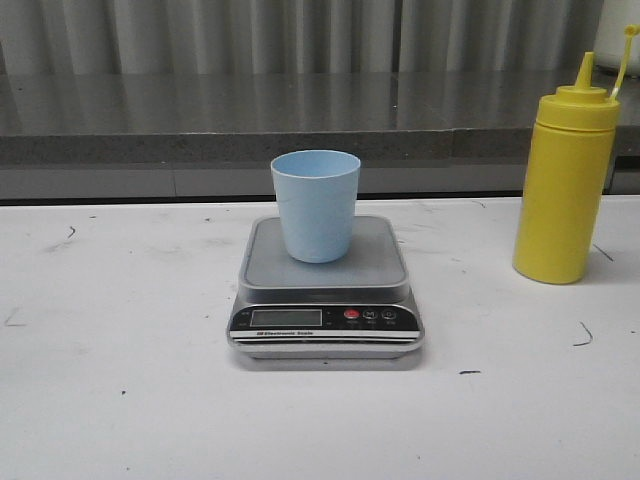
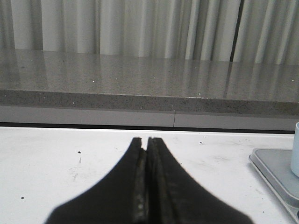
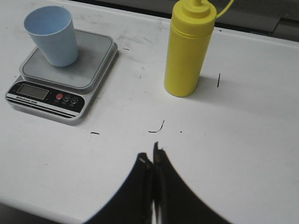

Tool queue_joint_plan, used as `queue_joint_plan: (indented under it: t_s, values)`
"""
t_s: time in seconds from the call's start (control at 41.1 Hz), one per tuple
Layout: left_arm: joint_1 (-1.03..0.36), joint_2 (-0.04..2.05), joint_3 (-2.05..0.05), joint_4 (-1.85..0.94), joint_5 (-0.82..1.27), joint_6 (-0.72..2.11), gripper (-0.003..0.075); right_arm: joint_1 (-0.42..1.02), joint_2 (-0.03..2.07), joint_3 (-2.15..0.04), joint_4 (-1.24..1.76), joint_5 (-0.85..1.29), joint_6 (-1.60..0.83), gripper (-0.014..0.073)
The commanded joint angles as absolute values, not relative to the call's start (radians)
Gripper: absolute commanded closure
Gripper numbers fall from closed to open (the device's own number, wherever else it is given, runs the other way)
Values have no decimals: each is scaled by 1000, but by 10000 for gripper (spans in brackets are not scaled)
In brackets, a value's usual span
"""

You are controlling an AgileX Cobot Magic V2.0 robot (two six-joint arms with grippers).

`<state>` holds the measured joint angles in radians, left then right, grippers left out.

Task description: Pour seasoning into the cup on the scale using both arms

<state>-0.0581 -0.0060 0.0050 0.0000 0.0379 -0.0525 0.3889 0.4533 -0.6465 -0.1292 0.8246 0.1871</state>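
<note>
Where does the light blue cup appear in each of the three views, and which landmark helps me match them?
Front view: the cup stands upright at the centre, on the scale platform.
Left wrist view: only a sliver of the cup shows at the right edge.
Right wrist view: the cup is at the upper left, on the scale.
Shared landmark: the scale, seen in all three.

Scale sits mid-table, display + red button on its near edge. Light blue cup stands upright on the steel platform, toward the far side, roughly centred left-right. Yellow seasoning bottle upright at far right, well apart from scale, nozzle up w/ thin cap strap rising beside it. White tabletop has scattered dark scuff marks. Grey ledge + ribbed wall behind.
</note>
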Motion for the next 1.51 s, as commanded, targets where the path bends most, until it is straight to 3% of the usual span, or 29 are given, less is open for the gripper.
queue_joint_plan:
  t_s: [0.0,0.243,0.438,0.681,0.973,1.483]
  values:
    - [-57,-22,29,0,-46,-62,740,385,458,-671,-148,760,172,662]
    - [-57,-22,29,0,-46,-62,740,312,360,-614,-157,699,136,656]
    - [-57,-22,29,0,-46,-62,740,189,216,-426,-39,475,-82,656]
    - [-57,-22,29,0,-46,-62,740,55,46,-185,-33,246,-82,662]
    - [-57,-20,29,0,-46,-62,740,33,-27,26,18,-39,-81,662]
    - [-57,-20,29,0,-46,-62,740,17,-27,21,114,0,-77,662]
